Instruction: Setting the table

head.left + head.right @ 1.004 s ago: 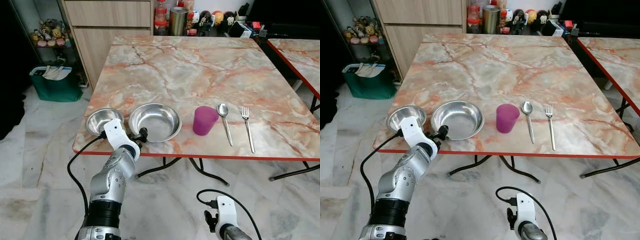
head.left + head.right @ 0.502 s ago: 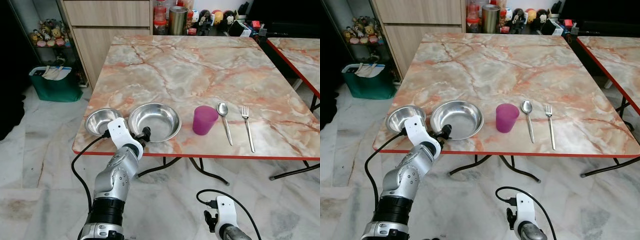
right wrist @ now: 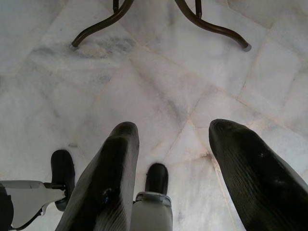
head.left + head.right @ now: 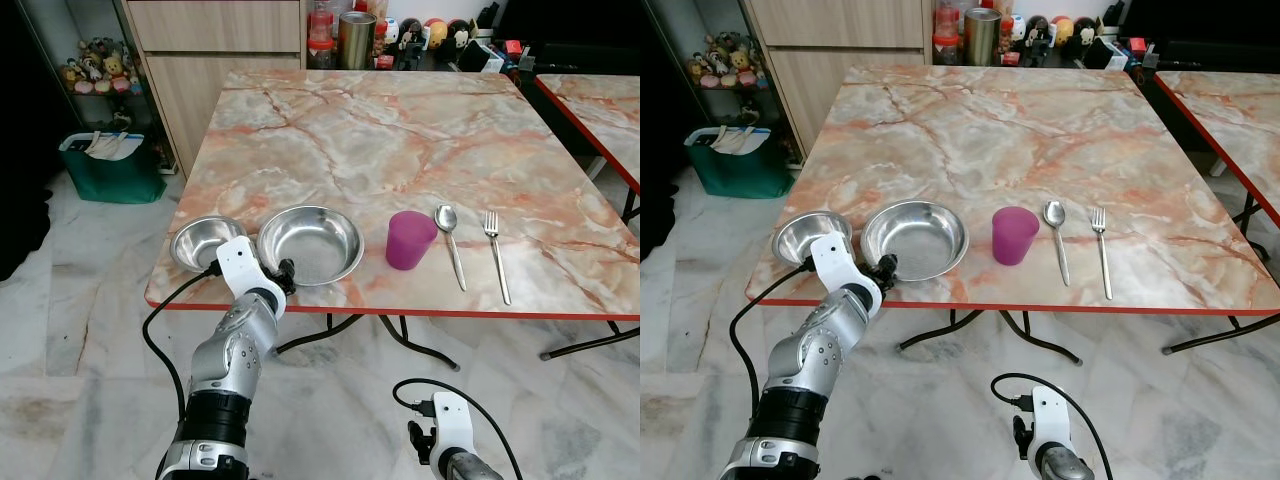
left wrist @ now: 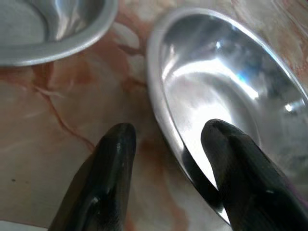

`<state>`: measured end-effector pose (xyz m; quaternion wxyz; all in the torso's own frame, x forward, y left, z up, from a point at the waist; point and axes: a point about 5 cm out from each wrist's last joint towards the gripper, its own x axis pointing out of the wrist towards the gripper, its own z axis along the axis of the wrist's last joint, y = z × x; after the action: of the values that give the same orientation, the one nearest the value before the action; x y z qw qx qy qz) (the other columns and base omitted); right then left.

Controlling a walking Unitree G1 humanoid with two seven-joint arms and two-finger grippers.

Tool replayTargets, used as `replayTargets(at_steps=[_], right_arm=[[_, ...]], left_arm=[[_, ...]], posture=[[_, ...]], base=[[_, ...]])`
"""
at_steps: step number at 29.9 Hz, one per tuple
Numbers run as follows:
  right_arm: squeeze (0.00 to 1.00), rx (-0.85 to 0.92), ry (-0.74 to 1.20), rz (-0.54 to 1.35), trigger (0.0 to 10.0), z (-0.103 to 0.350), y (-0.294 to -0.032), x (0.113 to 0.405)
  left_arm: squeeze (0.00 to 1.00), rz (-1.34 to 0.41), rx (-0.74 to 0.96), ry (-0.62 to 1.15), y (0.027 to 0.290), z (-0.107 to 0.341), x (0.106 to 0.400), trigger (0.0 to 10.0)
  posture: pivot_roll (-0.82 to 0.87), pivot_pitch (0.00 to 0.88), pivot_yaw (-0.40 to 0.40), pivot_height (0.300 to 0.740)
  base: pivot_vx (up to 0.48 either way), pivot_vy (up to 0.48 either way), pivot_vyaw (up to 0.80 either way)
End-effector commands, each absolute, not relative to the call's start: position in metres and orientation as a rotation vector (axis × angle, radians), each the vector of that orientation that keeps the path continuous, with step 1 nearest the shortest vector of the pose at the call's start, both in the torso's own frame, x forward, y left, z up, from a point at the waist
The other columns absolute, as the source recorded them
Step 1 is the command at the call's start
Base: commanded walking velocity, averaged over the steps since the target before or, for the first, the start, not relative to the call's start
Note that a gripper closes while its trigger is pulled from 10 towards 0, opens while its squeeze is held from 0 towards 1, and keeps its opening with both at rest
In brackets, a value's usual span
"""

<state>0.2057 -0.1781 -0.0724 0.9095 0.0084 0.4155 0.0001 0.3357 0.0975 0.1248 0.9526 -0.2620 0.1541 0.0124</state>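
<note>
Up at the near left edge of the marble table (image 4: 400, 130), the left gripper (image 5: 166, 144) has its black fingers spread, one above the inside of the large steel bowl (image 4: 310, 244) and one outside, straddling the near-left rim; actual contact cannot be told. Just left of that bowl sits a small steel bowl (image 4: 203, 241). To the right come a purple cup (image 4: 409, 240), a spoon (image 4: 450, 243) and a fork (image 4: 495, 255), in a row. In the air in front of the table, the right gripper (image 3: 175, 159) hangs idle, fingers apart.
</note>
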Motion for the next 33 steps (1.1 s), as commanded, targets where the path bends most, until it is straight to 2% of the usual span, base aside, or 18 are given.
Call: replayTargets(at_steps=[1, 33], right_arm=[[0.00, 0.032, 0.860, -0.012, 10.0, -0.0734, -0.1791, 0.2037], [0.00, 0.023, 0.860, 0.004, 10.0, -0.0727, -0.1775, 0.2054]], left_arm=[[0.00, 0.040, -0.536, 0.322, 0.0978, 0.1232, 0.3373, 0.0], [0.00, 0.086, -0.554, 0.283, 0.1049, 0.1261, 0.3368, 0.0]], posture=[[0.05, 0.091, -0.013, 0.740], [0.06, 0.087, -0.025, 0.740]], base=[[0.000, 0.000, 0.00], [0.000, 0.000, 0.00]])
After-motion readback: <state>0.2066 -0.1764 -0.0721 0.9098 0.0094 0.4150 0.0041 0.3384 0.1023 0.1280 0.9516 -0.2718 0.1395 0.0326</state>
